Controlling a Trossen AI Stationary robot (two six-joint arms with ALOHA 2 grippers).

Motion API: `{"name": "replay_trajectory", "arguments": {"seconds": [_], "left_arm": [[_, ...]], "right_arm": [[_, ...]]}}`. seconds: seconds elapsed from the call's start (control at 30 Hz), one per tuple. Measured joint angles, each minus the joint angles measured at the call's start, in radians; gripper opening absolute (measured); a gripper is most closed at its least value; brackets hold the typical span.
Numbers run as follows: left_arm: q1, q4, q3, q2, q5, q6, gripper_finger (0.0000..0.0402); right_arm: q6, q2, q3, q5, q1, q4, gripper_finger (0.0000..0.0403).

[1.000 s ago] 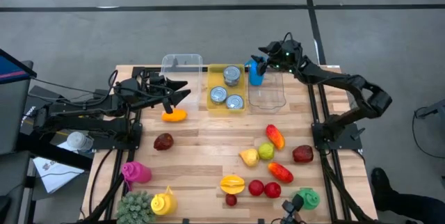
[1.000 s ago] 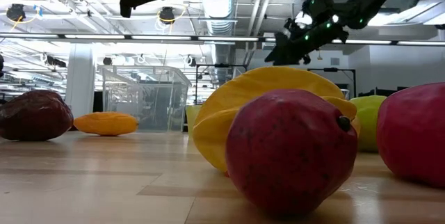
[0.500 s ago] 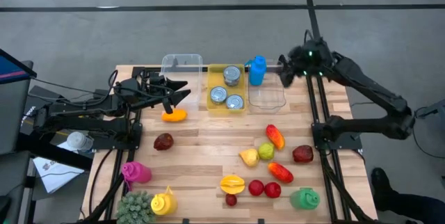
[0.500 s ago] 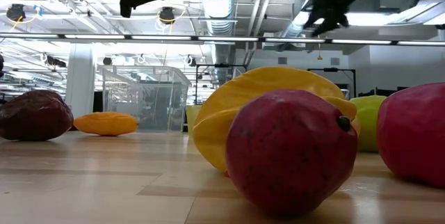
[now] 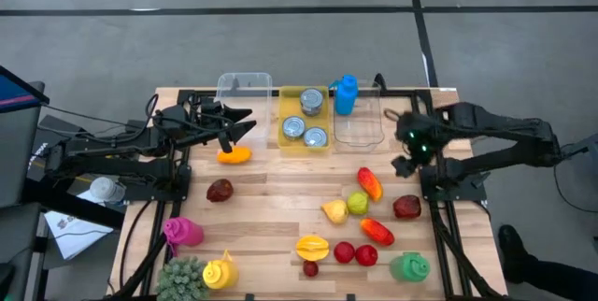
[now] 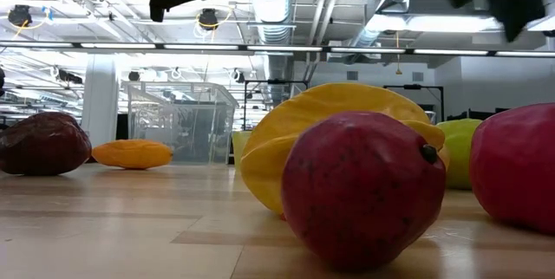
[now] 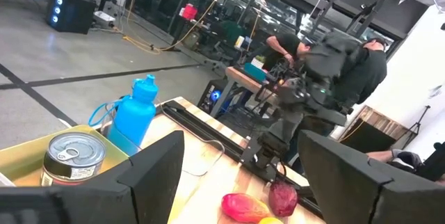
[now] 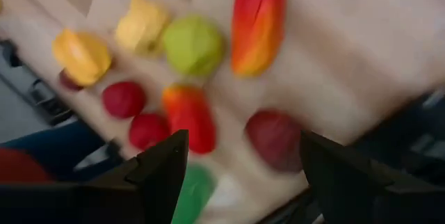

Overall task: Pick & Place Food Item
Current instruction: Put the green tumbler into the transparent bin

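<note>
Food items point(image 5: 370, 183): red, yellow, green fruit scattered over wooden table point(image 5: 271, 198).

Pale wood planks, matt, for the table point(image 5: 271, 189). Clear glossy plastic in the bin point(image 5: 245, 86); yellow plastic tray point(image 5: 290, 96); ribbed shiny metal cans point(image 5: 312, 101). Smooth blue plastic bottle point(image 5: 345, 94). Speckled, softly glossy red fruit point(image 6: 360, 188).

**No readable text**

No lettering, brand, number or sign can be made out in any view. The tin cans point(image 5: 306, 121) show metal lids and, on one, a side label that can't be read, and the blue bottle point(image 5: 345, 94) carries no label that can be read.
</note>
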Motion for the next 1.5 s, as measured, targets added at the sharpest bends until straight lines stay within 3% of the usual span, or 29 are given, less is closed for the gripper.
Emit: {"name": "replay_trajectory", "arguments": {"seconds": [0.23, 0.47, 0.63, 0.8, 1.07, 1.33, 1.5], "left_arm": [[0.000, 0.000, 0.000, 0.000, 0.000, -0.001, 0.0273], [0.000, 0.000, 0.000, 0.000, -0.004, -0.001, 0.0273], [0.000, 0.000, 0.000, 0.000, -0.004, -0.001, 0.0273], [0.000, 0.000, 0.000, 0.000, -0.004, -0.001, 0.0273], [0.000, 0.000, 0.000, 0.000, -0.003, 0.003, 0.0273], [0.000, 0.000, 0.000, 0.000, -0.003, 0.004, 0.0273], [0.000, 0.000, 0.000, 0.000, -0.002, 0.005, 0.0273]], "right_arm": [[0.474, -0.041, 0.000, -0.055, 0.368, 0.025, 0.0265], [0.865, -0.018, 0.000, -0.059, 0.718, 0.218, 0.0265], [1.066, 0.037, 0.000, -0.057, 0.893, 0.418, 0.0265], [1.238, 0.097, 0.000, -0.038, 1.017, 0.473, 0.0265], [1.247, 0.191, 0.075, 0.090, 1.102, 0.389, 0.0265], [1.022, 0.375, 0.316, 0.176, 1.121, 0.123, 0.0265], [0.862, 0.489, 0.379, 0.172, 1.147, 0.091, 0.0265]]}}
